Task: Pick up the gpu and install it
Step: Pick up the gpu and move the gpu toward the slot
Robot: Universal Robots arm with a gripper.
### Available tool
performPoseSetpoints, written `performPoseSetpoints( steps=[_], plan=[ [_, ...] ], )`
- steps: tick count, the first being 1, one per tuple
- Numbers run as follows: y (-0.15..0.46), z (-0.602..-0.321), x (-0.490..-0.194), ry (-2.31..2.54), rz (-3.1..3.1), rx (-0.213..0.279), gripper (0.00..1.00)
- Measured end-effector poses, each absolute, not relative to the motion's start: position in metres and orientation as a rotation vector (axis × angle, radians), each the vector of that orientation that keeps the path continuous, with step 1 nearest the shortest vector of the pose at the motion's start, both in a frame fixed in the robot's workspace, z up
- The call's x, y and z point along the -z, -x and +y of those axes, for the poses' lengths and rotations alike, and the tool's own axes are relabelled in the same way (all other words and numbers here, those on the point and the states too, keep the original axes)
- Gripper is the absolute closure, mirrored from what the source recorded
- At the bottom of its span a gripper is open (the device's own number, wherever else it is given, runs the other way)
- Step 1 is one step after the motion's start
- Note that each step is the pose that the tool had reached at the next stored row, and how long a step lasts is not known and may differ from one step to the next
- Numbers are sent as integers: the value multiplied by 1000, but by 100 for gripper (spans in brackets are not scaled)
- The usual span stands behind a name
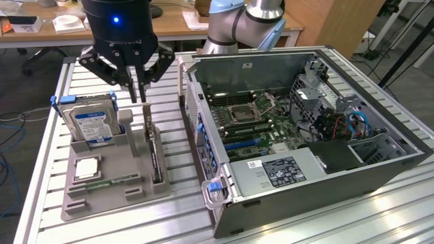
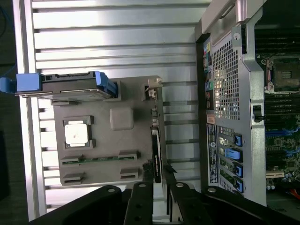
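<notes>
Jaws nearly closed, gripper (image 1: 138, 97) over gpu (image 1: 156, 162) on edge in grey holder (image 1: 101, 197), long axis along computer case (image 1: 291, 206)

open air above the gpu (image 1: 155, 160) — we see only the gripper (image 1: 137, 96) hanging over it. hard drive (image 1: 91, 122) stands tall on the exterior view's left, case (image 1: 196, 117) wall close on the right — narrow strip of table (image 1: 180, 203) between. case top open, cables (image 1: 356, 124) crowd its right end.
</notes>
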State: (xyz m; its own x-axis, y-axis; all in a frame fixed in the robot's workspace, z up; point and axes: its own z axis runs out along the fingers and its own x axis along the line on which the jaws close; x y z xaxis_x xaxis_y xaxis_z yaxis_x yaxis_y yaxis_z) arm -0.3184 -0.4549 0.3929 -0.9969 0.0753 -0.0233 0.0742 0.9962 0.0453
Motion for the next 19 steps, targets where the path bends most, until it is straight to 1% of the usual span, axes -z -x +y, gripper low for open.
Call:
performPoseSetpoints(
  steps=[3,4,6,7,8,19],
  plan=[
    [318,-455,-393,-117,3114,-69,65],
    [318,-455,-393,-117,3114,-69,65],
    [318,-455,-393,-117,3114,-69,53],
    [318,-455,-393,-117,3114,-69,53],
    [318,-455,-393,-117,3114,-69,47],
    [318,-455,-392,-117,3114,-69,47]
  ],
)
